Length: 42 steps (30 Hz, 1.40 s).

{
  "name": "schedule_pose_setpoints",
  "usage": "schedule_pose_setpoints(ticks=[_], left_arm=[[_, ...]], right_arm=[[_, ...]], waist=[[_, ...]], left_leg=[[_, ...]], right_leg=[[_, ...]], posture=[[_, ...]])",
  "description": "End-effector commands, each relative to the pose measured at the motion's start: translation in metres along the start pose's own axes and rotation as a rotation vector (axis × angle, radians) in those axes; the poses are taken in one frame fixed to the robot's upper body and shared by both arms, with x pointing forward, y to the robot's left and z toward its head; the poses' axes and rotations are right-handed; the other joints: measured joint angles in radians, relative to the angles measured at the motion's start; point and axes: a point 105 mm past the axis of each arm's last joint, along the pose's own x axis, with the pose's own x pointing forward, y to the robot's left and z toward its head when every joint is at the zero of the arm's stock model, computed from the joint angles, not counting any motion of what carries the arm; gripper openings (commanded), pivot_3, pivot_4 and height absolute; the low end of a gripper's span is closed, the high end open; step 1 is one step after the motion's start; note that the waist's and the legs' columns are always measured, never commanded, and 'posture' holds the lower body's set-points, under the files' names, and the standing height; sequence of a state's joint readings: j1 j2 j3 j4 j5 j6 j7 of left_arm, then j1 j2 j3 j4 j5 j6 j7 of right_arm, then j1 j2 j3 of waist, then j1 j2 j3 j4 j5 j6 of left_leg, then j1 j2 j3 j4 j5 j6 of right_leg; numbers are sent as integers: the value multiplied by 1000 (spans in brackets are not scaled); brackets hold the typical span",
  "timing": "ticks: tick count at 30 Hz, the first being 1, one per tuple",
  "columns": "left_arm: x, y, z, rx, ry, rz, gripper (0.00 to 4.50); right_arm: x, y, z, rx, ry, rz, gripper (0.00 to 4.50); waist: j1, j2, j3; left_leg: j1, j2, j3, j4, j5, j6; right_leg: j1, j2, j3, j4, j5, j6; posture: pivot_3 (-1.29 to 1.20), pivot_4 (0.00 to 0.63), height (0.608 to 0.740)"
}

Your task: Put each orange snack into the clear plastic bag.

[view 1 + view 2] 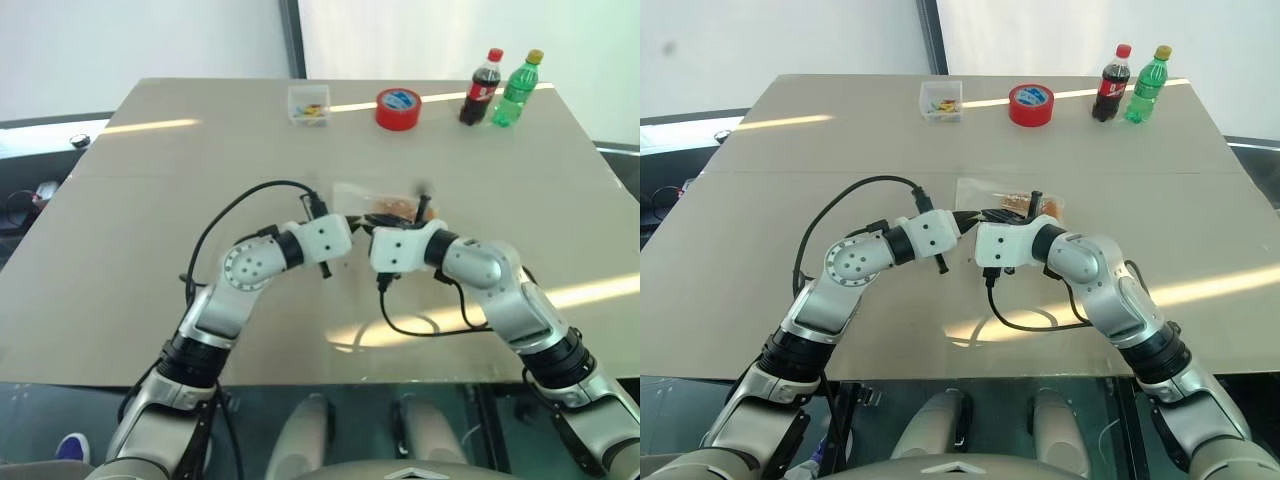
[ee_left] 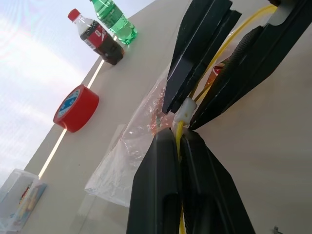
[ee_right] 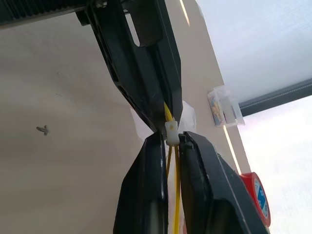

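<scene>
The clear plastic bag (image 1: pixel 352 196) lies on the tan table (image 1: pixel 150 230), its yellow strip (image 2: pixel 210 68) raised at the near side. Orange snack (image 1: pixel 395 206) colour shows through the bag's film; how many are inside I cannot tell. My left gripper (image 2: pixel 178 139) is shut on the yellow strip. My right gripper (image 3: pixel 170 140) is shut on a small white slider on the same strip, from the opposite side. The two sets of fingertips meet tip to tip at the bag's mouth.
At the table's far side stand a small clear box (image 1: pixel 309 104), a red tape roll (image 1: pixel 398 108), a cola bottle (image 1: pixel 481 88) and a green bottle (image 1: pixel 518 90). Black cables (image 1: pixel 420 325) loop on the table near my arms.
</scene>
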State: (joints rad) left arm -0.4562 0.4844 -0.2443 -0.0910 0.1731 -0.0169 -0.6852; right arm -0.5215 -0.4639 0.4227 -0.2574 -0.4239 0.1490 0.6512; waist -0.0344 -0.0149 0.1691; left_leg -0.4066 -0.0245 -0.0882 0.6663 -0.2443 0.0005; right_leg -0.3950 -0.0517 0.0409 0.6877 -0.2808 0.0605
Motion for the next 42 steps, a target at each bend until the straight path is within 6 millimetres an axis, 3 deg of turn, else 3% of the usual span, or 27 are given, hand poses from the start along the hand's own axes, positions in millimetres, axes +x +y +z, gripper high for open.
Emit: schedule_pose_setpoints(ticks=[1, 18, 19, 20, 21, 36, 39, 42], left_arm=[[-1, 9, 17, 29, -52, 27, 0], [1, 8, 17, 20, -48, 22, 0], [1, 8, 17, 20, -47, 22, 0], [1, 8, 17, 19, -47, 22, 0], [1, 8, 17, 19, -47, 22, 0], [0, 7, 17, 20, -45, 21, 0], [0, 8, 17, 20, -44, 22, 0], [0, 8, 17, 20, -45, 22, 0]], right_arm=[[-3, -14, 11, -35, -38, -42, 4], [-2, -9, 17, 11, -63, -4, 4], [-2, -10, 16, 4, -57, -15, 632], [-2, -11, 15, 1, -54, -22, 823], [-3, -11, 14, -2, -50, -24, 1311], [-1, -13, 14, -13, -53, -37, 1311], [-1, -13, 14, -17, -52, -41, 657], [-1, -13, 13, -16, -49, -41, 657]], waist=[[0, 0, 0], [0, 0, 0], [0, 0, 0], [0, 0, 0], [0, 0, 0], [0, 0, 0], [0, 0, 0], [0, 0, 0]], left_leg=[[0, 0, 0, 0, 0, 0], [0, 0, 0, 0, 0, 0], [0, 0, 0, 0, 0, 0], [0, 0, 0, 0, 0, 0], [0, 0, 0, 0, 0, 0], [0, 0, 0, 0, 0, 0], [0, 0, 0, 0, 0, 0], [0, 0, 0, 0, 0, 0]], right_leg=[[0, 0, 0, 0, 0, 0], [0, 0, 0, 0, 0, 0], [0, 0, 0, 0, 0, 0], [0, 0, 0, 0, 0, 0], [0, 0, 0, 0, 0, 0], [0, 0, 0, 0, 0, 0], [0, 0, 0, 0, 0, 0], [0, 0, 0, 0, 0, 0]], posture=[[0, 150, 740], [0, 150, 740], [0, 150, 740], [0, 150, 740], [0, 150, 740], [0, 150, 740], [0, 150, 740], [0, 150, 740]])
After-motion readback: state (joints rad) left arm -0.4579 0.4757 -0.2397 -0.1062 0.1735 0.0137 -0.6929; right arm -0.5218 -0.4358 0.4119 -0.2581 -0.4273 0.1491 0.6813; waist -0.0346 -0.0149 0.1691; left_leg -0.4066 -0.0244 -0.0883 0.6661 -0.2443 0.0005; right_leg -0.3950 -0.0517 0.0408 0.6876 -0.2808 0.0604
